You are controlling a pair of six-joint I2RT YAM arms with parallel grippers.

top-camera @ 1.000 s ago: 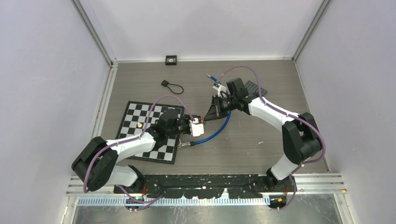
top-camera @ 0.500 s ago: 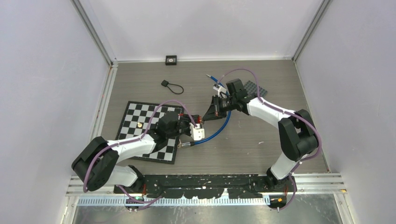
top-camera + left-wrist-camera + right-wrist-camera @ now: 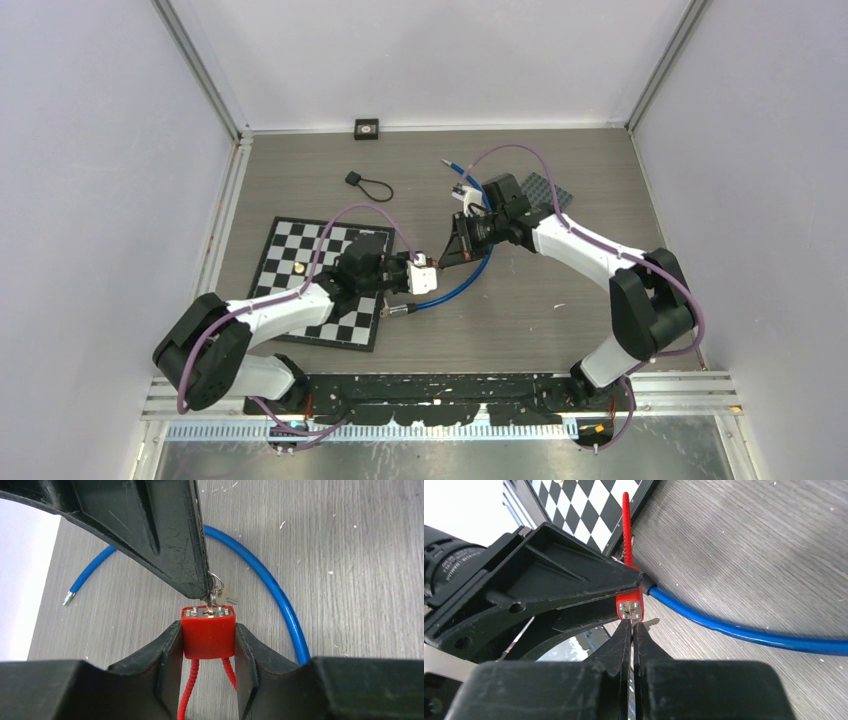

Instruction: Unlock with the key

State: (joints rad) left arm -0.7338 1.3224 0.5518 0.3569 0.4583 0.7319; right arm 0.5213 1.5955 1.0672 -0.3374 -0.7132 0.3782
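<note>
Padlock (image 3: 208,641) sits clamped between the left gripper (image 3: 208,630) jaws, braced against twisting. Right gripper (image 3: 631,625) is pinched shut on the key (image 3: 212,601), which looks seated in the keyhole, ready for turning.

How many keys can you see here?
2. One key sits in the padlock, pinched by the right gripper; a second key, it seems, hangs off its ring. More may hide.

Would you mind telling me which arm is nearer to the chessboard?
Left. The left arm lies across the chessboard's near right part; the right arm is beyond its right edge.
</note>
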